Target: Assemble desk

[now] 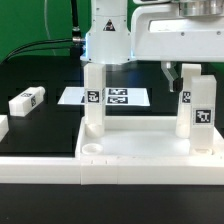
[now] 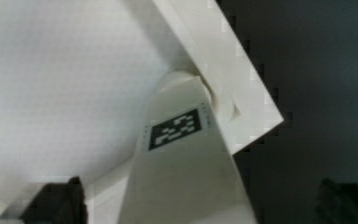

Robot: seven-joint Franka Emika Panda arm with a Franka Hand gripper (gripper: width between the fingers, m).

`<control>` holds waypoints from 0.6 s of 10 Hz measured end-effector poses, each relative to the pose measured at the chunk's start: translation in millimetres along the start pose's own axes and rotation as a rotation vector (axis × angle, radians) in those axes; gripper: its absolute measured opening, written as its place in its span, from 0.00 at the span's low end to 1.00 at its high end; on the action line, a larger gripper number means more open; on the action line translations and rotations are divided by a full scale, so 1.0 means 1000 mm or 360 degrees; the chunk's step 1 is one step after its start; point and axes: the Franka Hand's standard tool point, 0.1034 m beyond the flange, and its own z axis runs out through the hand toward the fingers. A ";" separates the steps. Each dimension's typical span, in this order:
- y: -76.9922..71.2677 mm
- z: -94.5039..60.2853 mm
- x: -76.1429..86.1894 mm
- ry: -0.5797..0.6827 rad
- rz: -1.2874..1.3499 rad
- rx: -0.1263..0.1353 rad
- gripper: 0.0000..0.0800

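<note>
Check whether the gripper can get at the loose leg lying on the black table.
Probably yes. The loose leg lies alone on the black table with nothing over it; the gripper is open, beside the upright leg farthest from it.

Four legs (image 1: 93, 112) (image 1: 201, 112) (image 1: 27, 101), one tabletop (image 1: 140, 150), one marker board (image 1: 128, 97)

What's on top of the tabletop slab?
Three square legs stand upright on the tabletop: the leg at the exterior view's left and the two legs at its right. How their bases seat is hidden.
</note>
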 end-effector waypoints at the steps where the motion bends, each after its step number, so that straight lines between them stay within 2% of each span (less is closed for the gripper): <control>1: -0.002 0.001 -0.002 -0.0003 -0.0100 0.0003 0.81; 3: -0.002 0.001 -0.002 0.0000 -0.0251 -0.0007 0.81; 4: -0.002 0.001 -0.002 0.0001 -0.0325 -0.0009 0.65; 5: -0.001 0.001 -0.002 0.0001 -0.0327 -0.0009 0.65; 6: -0.001 0.001 -0.002 0.0001 -0.0322 -0.0009 0.47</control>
